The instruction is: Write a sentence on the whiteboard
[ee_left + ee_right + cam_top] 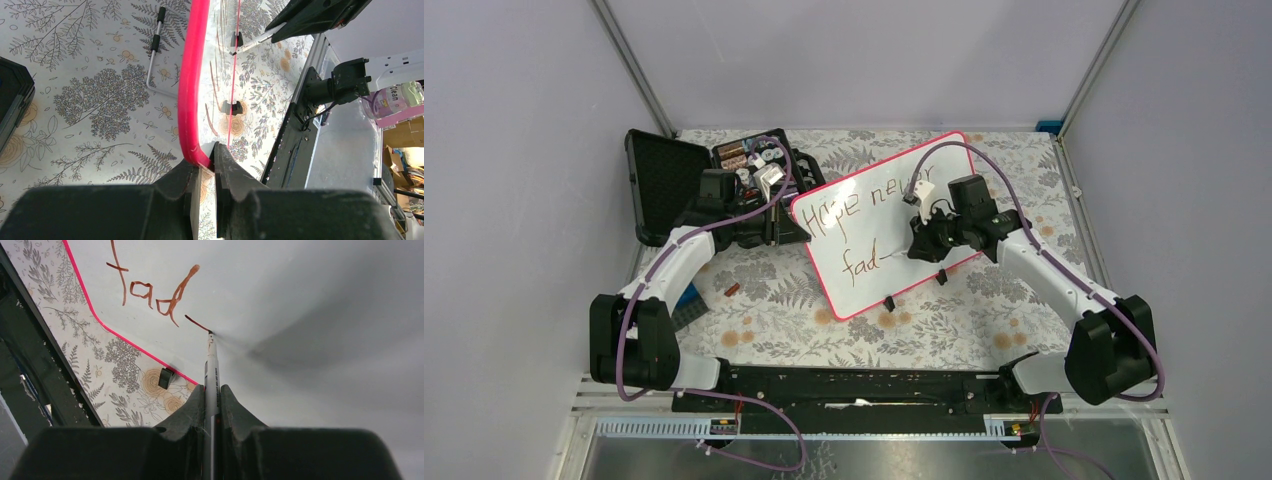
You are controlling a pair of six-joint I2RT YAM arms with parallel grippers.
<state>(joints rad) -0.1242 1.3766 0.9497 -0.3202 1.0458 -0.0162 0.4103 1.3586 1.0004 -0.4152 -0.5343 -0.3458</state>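
a: the right fingers [227, 399] are clamped on one marker [212, 365]. its tip touches the whiteboard [300, 300] at the end of a short stroke just after "fad".
b: and the left fingers [221, 161]?
a: closed on the board's pink rim at a rounded corner, which we read as steadying it. the board sits mid-tabletop [754, 300], between the two arms.
b: which step do we judge this to be?
a: the second line of the sentence [864, 205]. "hope never" stands complete above, "fad" below. the next move calls for curling this stroke into an "e", then an "s" and a full stop, with even tip pressure and room kept before the rim.
b: the count?
a: one whiteboard, one marker, two written lines, two black clips [941, 277] on the near long edge, and one open black case [659, 185] behind the left arm.
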